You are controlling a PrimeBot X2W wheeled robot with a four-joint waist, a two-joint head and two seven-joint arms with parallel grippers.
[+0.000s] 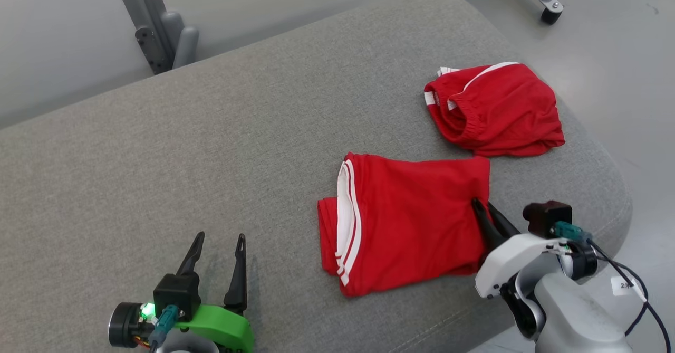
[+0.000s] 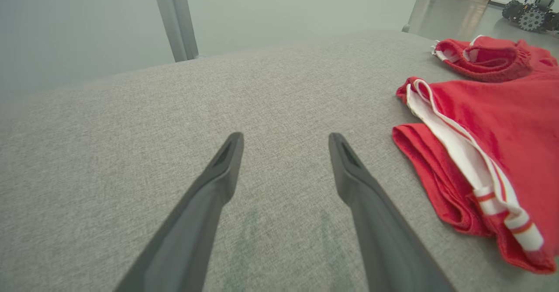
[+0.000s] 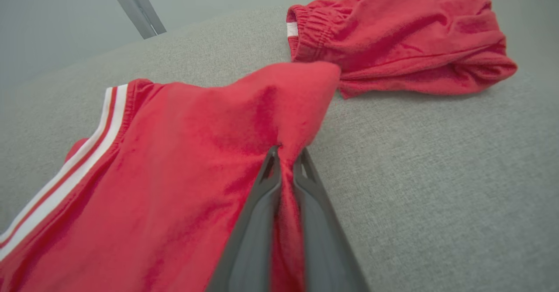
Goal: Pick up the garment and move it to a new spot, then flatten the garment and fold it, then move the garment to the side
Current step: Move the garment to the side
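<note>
A folded red garment [image 1: 411,221] with white stripes along its left edge lies on the grey cushion [image 1: 211,158]. My right gripper [image 1: 482,205] is shut on the garment's right edge; in the right wrist view the red cloth [image 3: 196,152] is pinched between the two fingers [image 3: 262,196] and bunches at their tips. My left gripper [image 1: 219,242] hovers open over bare cushion to the garment's left, with nothing between its fingers [image 2: 218,174]; the garment's striped edge [image 2: 463,161] lies off to its right.
A second red garment [image 1: 495,110], crumpled with an elastic waistband, lies at the cushion's far right, just beyond the folded one. The cushion's rounded right edge [image 1: 617,184] drops to the floor. A metal frame post [image 1: 153,31] stands behind the cushion.
</note>
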